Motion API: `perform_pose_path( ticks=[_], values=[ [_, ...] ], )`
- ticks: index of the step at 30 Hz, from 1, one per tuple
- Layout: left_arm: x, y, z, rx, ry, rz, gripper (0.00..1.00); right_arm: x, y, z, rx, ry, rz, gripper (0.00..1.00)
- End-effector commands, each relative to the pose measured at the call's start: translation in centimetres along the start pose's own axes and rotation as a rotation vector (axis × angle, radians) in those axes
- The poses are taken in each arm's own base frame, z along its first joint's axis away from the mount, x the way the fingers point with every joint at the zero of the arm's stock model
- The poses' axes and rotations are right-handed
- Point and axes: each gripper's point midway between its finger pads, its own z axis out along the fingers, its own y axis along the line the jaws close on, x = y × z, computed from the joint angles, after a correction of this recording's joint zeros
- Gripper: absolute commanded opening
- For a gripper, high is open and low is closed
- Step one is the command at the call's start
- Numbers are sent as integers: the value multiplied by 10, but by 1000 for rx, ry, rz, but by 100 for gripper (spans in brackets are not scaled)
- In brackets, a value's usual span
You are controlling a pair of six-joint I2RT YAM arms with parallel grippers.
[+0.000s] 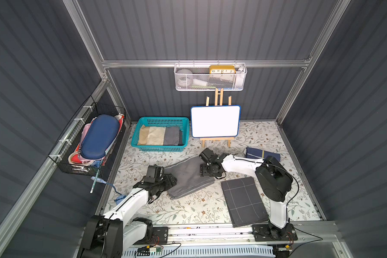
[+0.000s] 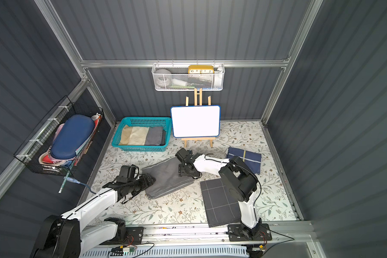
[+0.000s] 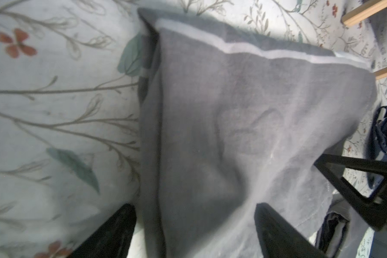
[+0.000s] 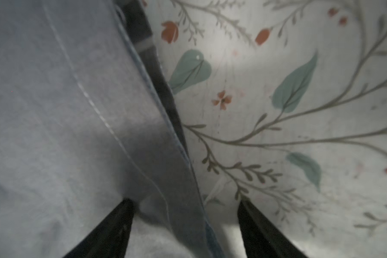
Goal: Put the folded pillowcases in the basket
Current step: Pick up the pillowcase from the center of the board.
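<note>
The folded pillowcase (image 1: 189,176) (image 2: 165,178) is grey and lies flat on the floral table between my two arms. My left gripper (image 1: 172,179) (image 3: 194,214) is at its left edge and stands open. One of its fingers (image 3: 121,225) is over the tablecloth and the other is over the fabric. My right gripper (image 1: 203,172) (image 4: 186,212) is at the pillowcase's right edge (image 4: 177,143), also open, with the stitched hem between its jaws. The teal basket (image 1: 163,118) (image 2: 143,118) stands at the back left and holds folded beige and grey cloths.
A whiteboard on an easel (image 1: 215,121) stands right of the basket. A dark grid-lined folded cloth (image 1: 244,201) lies front right and a navy one (image 1: 263,154) behind my right arm. A black wire basket (image 1: 92,138) hangs on the left wall and a white mesh rack (image 1: 210,78) on the back wall.
</note>
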Motion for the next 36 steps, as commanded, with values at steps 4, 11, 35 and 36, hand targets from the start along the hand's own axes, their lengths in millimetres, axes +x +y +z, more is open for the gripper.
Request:
perform_pose_path(
  ticks=[4,11,35,36],
  values=[
    [8,-8,16,64,64,15,80,31,12,21,8,87,-52,79],
    [0,-10,16,54,38,21,47,45,26,18,-20,94,-49,78],
    [-109,-140,-88,169,-77,478,0,26,-10,-43,37,-108,0,79],
    [-113,-145,-93,174,-85,498,0,26,-11,-44,36,-109,0,79]
  ],
)
